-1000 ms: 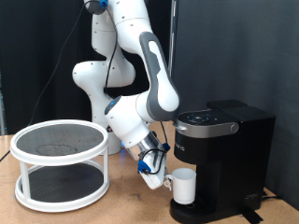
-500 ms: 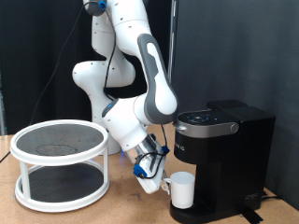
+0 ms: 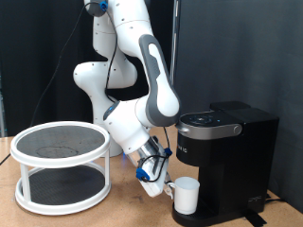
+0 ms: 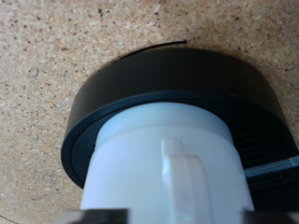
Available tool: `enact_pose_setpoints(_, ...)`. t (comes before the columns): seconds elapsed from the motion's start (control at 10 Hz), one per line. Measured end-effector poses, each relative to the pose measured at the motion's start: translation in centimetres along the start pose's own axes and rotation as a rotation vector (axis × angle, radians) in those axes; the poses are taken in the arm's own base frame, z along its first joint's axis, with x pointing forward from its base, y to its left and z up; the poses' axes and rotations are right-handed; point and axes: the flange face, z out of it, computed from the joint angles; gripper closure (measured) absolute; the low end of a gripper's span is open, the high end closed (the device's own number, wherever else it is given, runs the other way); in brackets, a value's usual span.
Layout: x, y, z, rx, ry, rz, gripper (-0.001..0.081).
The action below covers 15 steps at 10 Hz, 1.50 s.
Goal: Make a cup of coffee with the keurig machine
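White cup (image 3: 186, 195) on black keurig machine (image 3: 227, 161) drip tray – gripper (image 3: 161, 183) at handle

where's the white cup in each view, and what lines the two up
Exterior view: the cup stands low, right of centre, on the drip tray of the keurig machine, with the tool at its handle.
Wrist view: the cup fills the lower centre, handle facing the camera.
Shared landmark: the round black drip tray beneath it.

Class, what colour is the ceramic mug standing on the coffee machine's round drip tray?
Plain white ceramic mug; the tray under it is black. Wrist view shows it best.
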Motion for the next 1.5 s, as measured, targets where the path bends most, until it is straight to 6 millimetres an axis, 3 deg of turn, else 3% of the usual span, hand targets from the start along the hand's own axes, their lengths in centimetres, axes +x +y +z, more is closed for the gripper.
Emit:
enact_pose_setpoints(0.1, 0.0, 0.0, 0.0, -0.001, 0.000, -0.001, 0.0587)
enact_pose_setpoints(0.2, 0.0, 0.0, 0.0, -0.002, 0.001, -0.002, 0.0587)
enact_pose_setpoints(0.4, 0.1, 0.0, 0.0, -0.008, 0.005, -0.011, 0.0268)
enact_pose_setpoints(0.5, 0.3, 0.0, 0.1, -0.017, 0.010, -0.023, 0.0268)
enact_pose_setpoints(0.6, 1.0, -0.1, 0.1, -0.034, 0.020, -0.035, 0.0119)
enact_pose_setpoints(1.1, 4.3, -1.1, -3.0, -0.076, -0.012, -0.052, 0.0072)
enact_pose_setpoints(1.5, 5.1, -1.4, -4.7, -0.052, -0.022, -0.033, 0.0072)
